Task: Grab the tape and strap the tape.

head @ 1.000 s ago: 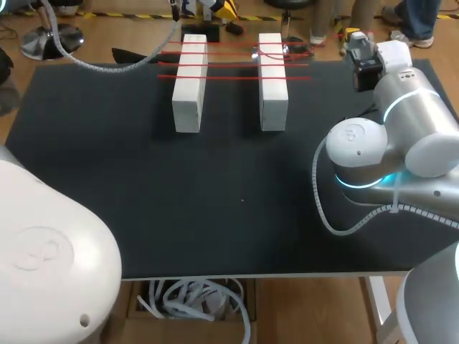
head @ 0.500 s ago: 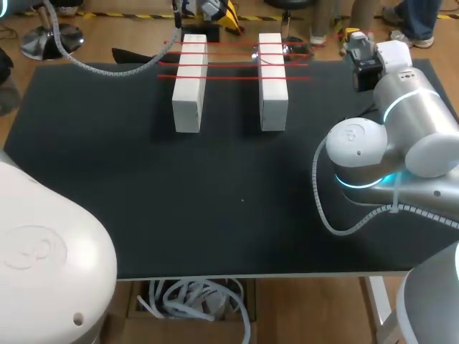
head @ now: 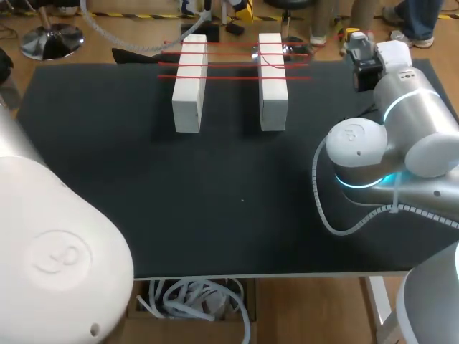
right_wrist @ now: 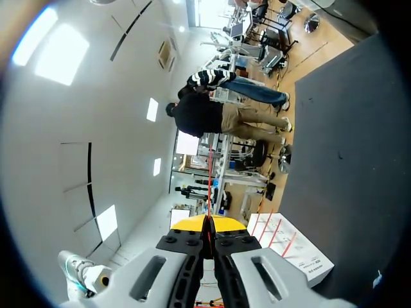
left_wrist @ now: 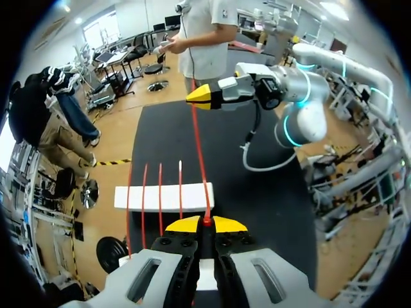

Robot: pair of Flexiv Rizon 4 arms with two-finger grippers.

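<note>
Black counter (head: 107,179) across the whole head view, seen from above and behind. At the near left corner, the bulky white shell of the left arm (head: 57,251), with a ribbed cable looping over the far left edge. Left hand (left_wrist: 205,223) up by the counter's far edge, fingers pressed together with the red tape (left_wrist: 198,154) pinched between the yellow tips. From that pinch, one slack strand of tape sagging on its way to the right hand (left_wrist: 204,96), likewise closed on it at the yellow tips.

Toward the far edge of the counter, two long white blocks lying parallel and apart: left block (head: 189,86), then right block (head: 272,86). Four red strands of tape stretched across both, side by side, spanning the gap between them and reaching a little past each outer side. Some small knot or crossing of tape at the right block's far end, too small to make out.

At the right, the silver and white right arm (head: 401,136), a ring of blue-green light at its joint, bent over the counter's right side. In the right wrist view, fingers together, thin red tape leaving the tips and leading ahead, red strands on a white block beside the hand.
</note>
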